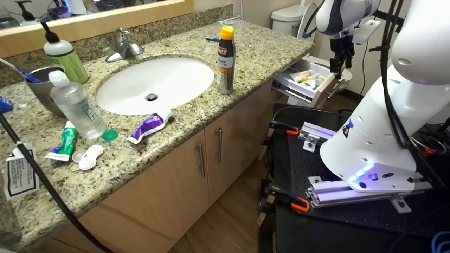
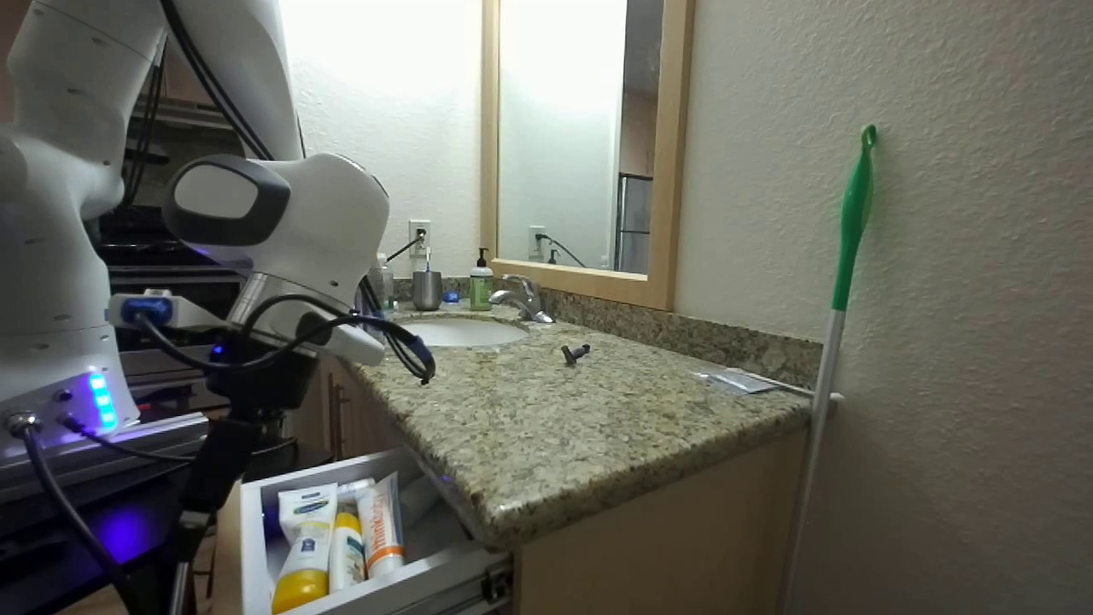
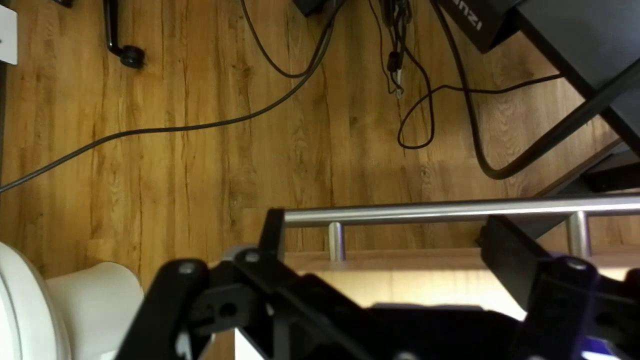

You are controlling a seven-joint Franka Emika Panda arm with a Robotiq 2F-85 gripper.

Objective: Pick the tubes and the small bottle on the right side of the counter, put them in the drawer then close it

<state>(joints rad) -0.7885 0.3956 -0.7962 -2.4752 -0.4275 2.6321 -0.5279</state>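
Speckled granite counter (image 2: 589, 418); beneath its corner, a pulled-out white-walled drawer (image 2: 427, 581) contains a white, yellow-capped squeeze tube (image 2: 309, 528), a white-and-orange squeeze tube (image 2: 381, 519) and, between them, a small yellow-and-white bottle (image 2: 347, 551). Black jaws, released, stand wide apart near the drawer's steel bar handle (image 3: 425, 212).

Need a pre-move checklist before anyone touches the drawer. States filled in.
1. Tubes inside the drawer: ok.
2. Small bottle inside: ok, it lies between two tubes.
3. Pincer open and holding nothing: ok.
4. Pincer free of the handle: cannot tell, contact unclear.
5. Contents low enough to pass under the counter: cannot tell.
6. Drawer closed: not ok, it stands pulled out.
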